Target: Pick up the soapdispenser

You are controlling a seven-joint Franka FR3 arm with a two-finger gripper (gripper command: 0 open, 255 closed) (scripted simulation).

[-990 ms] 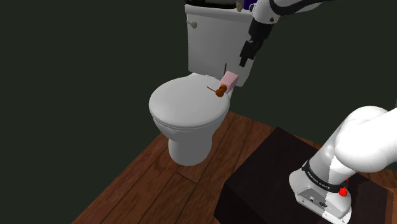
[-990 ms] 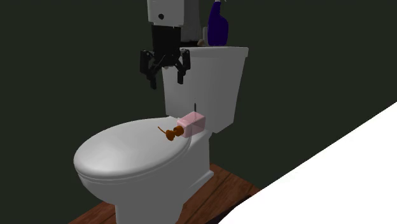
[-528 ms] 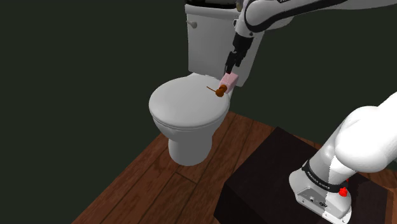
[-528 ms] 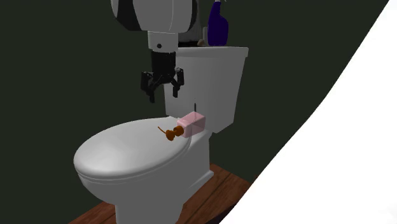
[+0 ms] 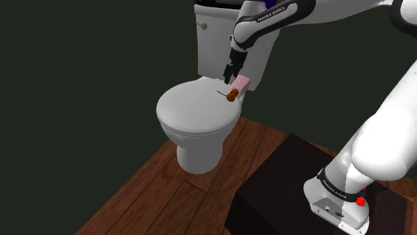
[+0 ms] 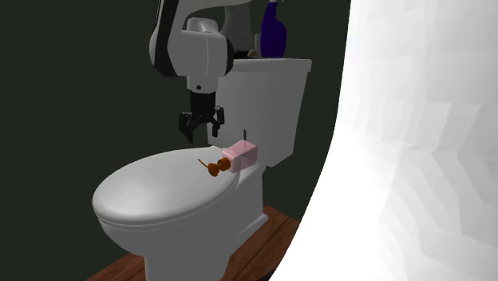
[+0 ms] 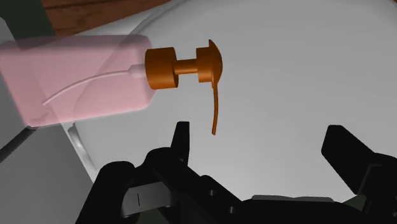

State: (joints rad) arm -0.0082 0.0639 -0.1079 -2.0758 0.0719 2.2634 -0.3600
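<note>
The wooden floor (image 5: 200,187) takes up the lower part of the shoulder view, with the dark stand (image 5: 281,187) at lower right. The white toilet (image 5: 197,110) sits in the middle of that frame, lid down, its tank (image 5: 214,47) behind it at top centre. The white arm (image 5: 374,140) rises from the stand and crosses the top of the frame to reach down in front of the tank. In the second exterior view it has swung in over the last second, and its white bulk now covers the whole right side of the frame. A blue spray bottle (image 6: 274,32) stands on the tank at the top of that view.

The soap dispenser (image 6: 239,156) is a pale pink bottle lying on its side at the back of the lid, just in front of the tank. Its brown pump (image 7: 184,67) points toward the middle of the lid. It has not moved.

The jaws have dropped from level with the tank top to just above the lid, near the pump end. They stand wide apart and hold nothing. In the wrist view the bottle lies beyond them, not between them. The approach looks nearly done, but they probably need to shift over the pink body before closing.
</note>
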